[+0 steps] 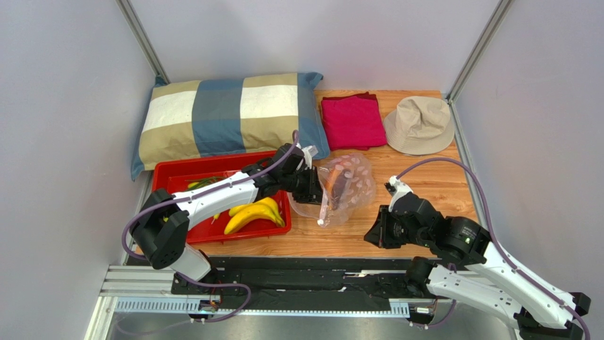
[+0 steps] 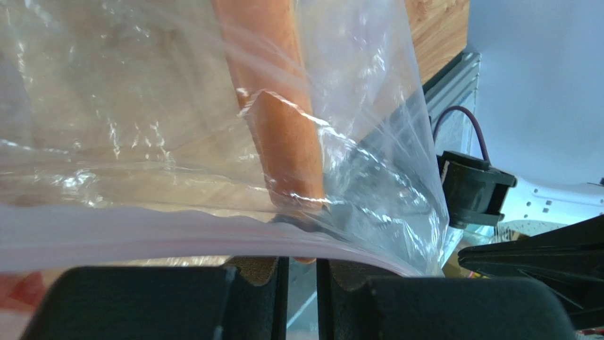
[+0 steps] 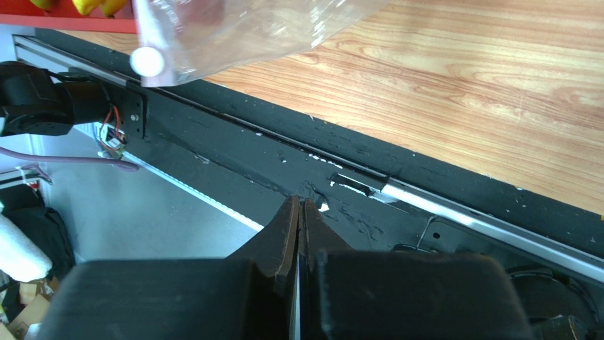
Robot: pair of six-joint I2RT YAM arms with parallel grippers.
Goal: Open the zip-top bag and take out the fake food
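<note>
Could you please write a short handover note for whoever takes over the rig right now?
Left gripper: at the mouth of the zip-top bag, jaws nearly together; I cannot tell whether they pinch the film.
Right gripper: shut, empty, over the near edge of the table, apart from the bag.
Things: the bag is held up over the table beside the red tray; the orange piece is inside it; the bananas lie in the tray.
Done: bananas out.
Left: remove the orange piece; anything else in the bag is hard to make out.
</note>
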